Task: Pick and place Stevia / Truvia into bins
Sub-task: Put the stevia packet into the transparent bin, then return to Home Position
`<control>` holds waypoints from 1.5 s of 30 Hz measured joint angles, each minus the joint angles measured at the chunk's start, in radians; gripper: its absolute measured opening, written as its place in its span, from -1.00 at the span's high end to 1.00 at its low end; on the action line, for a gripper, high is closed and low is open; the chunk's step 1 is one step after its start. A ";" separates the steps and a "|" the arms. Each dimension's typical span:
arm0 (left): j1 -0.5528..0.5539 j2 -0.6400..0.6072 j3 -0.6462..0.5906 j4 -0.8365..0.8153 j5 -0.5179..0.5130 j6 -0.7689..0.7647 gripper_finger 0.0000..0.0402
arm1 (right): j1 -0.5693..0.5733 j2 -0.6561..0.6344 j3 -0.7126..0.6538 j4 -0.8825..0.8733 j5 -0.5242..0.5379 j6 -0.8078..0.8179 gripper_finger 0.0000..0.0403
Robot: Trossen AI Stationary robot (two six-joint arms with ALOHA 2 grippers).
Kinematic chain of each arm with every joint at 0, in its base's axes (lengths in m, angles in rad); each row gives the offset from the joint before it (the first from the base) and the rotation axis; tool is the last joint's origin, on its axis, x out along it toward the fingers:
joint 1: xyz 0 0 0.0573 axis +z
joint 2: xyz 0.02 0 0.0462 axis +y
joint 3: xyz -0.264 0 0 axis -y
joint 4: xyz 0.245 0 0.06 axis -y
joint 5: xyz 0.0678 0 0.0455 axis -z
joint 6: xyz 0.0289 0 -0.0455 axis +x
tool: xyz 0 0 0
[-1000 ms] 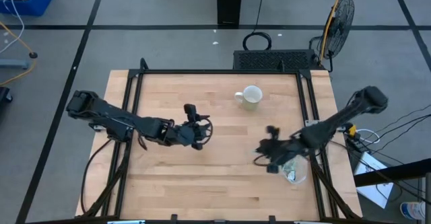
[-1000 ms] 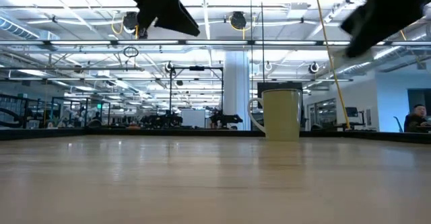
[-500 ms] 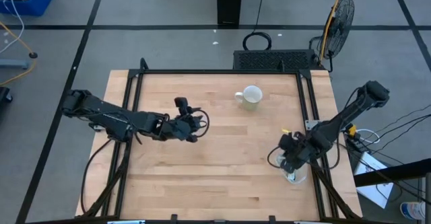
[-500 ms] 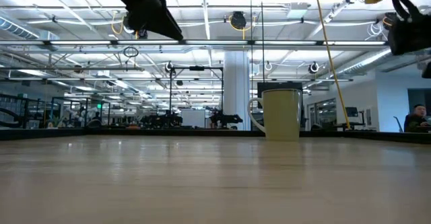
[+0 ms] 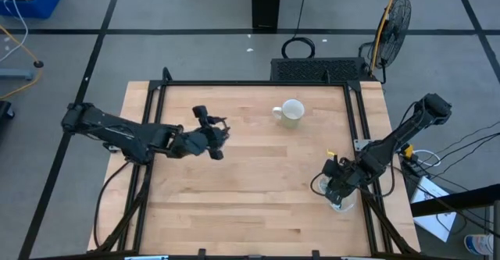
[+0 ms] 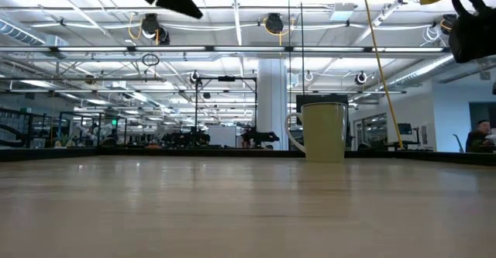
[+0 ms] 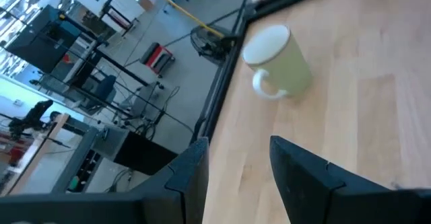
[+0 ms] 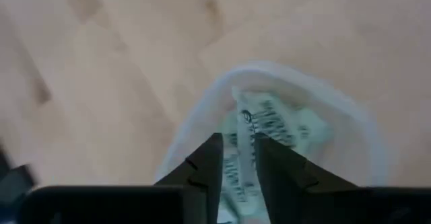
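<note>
Hovering over the clear bin [image 8: 289,126] at the table's [image 5: 250,182] right edge, right end effector [image 8: 237,158] slightly parted above sachets [image 8: 279,126] inside (left end effector [image 7: 236,160] part open, moving up and back toward the left), risking a sachet clinging to a finger and lifting back out.

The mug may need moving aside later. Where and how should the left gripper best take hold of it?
Probably by the rim wall of the white mug, coming straight down. It stands upright with its mouth open upward, and its handle juts sideways toward the left arm, so one finger could go inside the wall. The left gripper is part open, empty and nearest.
</note>
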State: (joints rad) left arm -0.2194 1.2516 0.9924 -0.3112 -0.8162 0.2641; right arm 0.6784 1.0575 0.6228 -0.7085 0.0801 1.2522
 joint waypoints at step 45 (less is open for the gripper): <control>0.112 -0.956 -0.555 0.016 0.322 -0.407 0.19 | -0.148 -0.841 -0.290 0.532 0.414 -1.157 0.55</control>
State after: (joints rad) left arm -0.1076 0.2958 0.4378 -0.2952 -0.4939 -0.1425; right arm 0.5305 0.2168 0.3329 -0.1761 0.4945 0.0949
